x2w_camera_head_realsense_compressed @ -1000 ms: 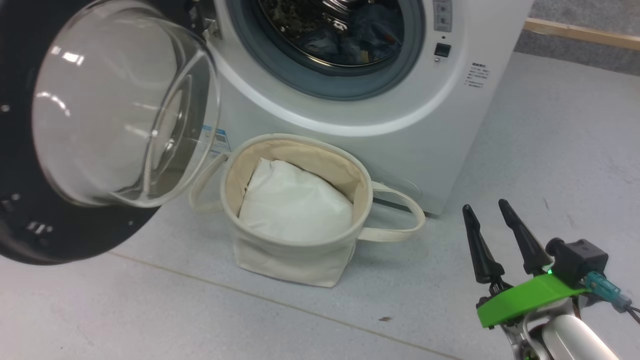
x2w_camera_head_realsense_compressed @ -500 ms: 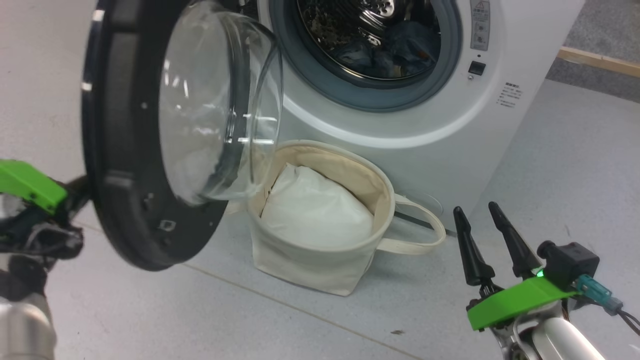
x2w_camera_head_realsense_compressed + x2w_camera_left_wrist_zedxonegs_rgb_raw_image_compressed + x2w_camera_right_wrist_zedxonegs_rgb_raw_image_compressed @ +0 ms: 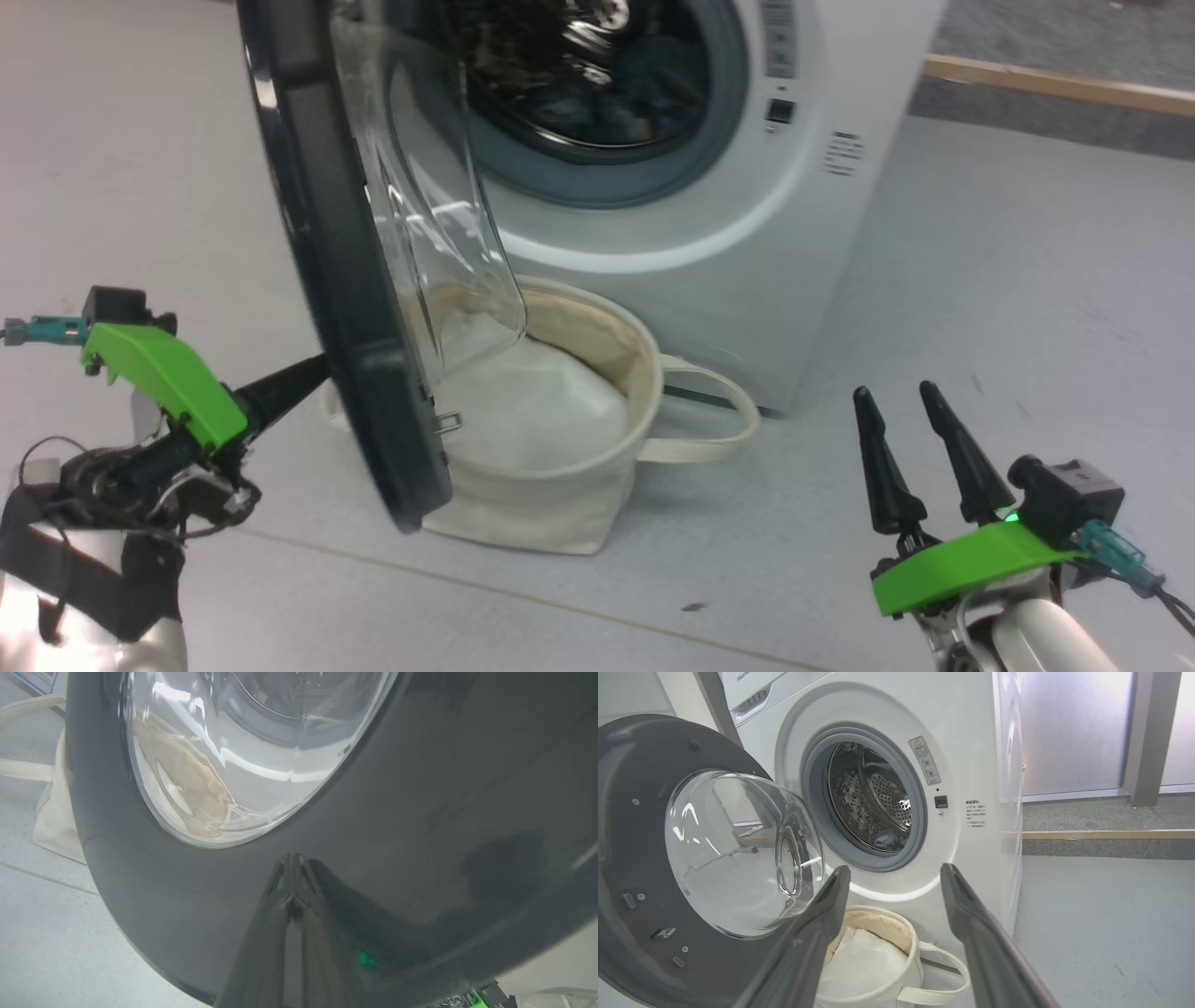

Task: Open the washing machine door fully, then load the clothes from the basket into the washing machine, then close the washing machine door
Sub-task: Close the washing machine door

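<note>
Washing machine door [image 3: 341, 280]: stands swung out from the washing machine [image 3: 709, 233], edge-on in the head view. It has a wide glossy black rim and a clear bulging glass bowl [image 3: 439, 215] facing the grey gasket [image 3: 812, 812].

Left gripper [image 3: 292, 907]: fingers pressed together with nothing between them. The tips touch the door's black outer face just below the glass.

Right gripper [image 3: 893, 392]: fingers spread and empty, well apart from the door.

Basket [image 3: 523, 504]: cream canvas. It sits on the floor [image 3: 980, 280] beyond the right fingers, against the machine front and just behind the door's lower edge. It holds a white bundle [image 3: 532, 411].

Clothes [image 3: 887, 840]: bluish fabric lying low in the perforated drum [image 3: 868, 793]. The print cannot be made out.
</note>
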`<state>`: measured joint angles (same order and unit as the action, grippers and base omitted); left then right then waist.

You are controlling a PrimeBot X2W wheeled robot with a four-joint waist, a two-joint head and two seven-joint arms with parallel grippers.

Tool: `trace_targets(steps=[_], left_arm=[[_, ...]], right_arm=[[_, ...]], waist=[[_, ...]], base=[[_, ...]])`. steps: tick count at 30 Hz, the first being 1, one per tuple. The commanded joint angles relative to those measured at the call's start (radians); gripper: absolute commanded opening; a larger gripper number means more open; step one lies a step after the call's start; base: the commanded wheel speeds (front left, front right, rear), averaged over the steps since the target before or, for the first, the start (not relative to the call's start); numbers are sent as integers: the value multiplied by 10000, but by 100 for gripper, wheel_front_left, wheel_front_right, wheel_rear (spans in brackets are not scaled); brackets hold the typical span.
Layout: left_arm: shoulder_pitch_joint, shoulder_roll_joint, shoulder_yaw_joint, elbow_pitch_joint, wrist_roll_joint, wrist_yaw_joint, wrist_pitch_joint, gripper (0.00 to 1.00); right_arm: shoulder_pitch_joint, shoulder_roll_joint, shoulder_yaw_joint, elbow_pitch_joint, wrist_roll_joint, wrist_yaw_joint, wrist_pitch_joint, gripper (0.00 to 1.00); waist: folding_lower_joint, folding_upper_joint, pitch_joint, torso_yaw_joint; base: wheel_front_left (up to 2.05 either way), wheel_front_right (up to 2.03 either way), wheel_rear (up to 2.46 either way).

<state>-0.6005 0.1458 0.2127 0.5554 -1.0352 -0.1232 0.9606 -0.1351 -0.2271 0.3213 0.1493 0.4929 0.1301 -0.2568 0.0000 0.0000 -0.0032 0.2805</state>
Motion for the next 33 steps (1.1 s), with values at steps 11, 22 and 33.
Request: trace_targets(steps=[11, 22, 33], left_arm=[[-295, -47, 450, -1693, 310, 65, -1357, 0], [-996, 341, 855, -796, 735, -23, -3395, 0], [-2143, 1037, 1206, 924, 858, -68, -5580, 0]], right_arm=[[-280, -48, -264, -563, -205, 6, -49, 100], [-615, 117, -227, -639, -219, 6, -49, 100], [-992, 359, -279, -712, -228, 6, -49, 100]], waist=[[0, 0, 533, -3019], [0, 0, 892, -5387], [0, 0, 1522, -6736]], base=[[0, 0, 0], [0, 0, 0], [0, 0, 0]])
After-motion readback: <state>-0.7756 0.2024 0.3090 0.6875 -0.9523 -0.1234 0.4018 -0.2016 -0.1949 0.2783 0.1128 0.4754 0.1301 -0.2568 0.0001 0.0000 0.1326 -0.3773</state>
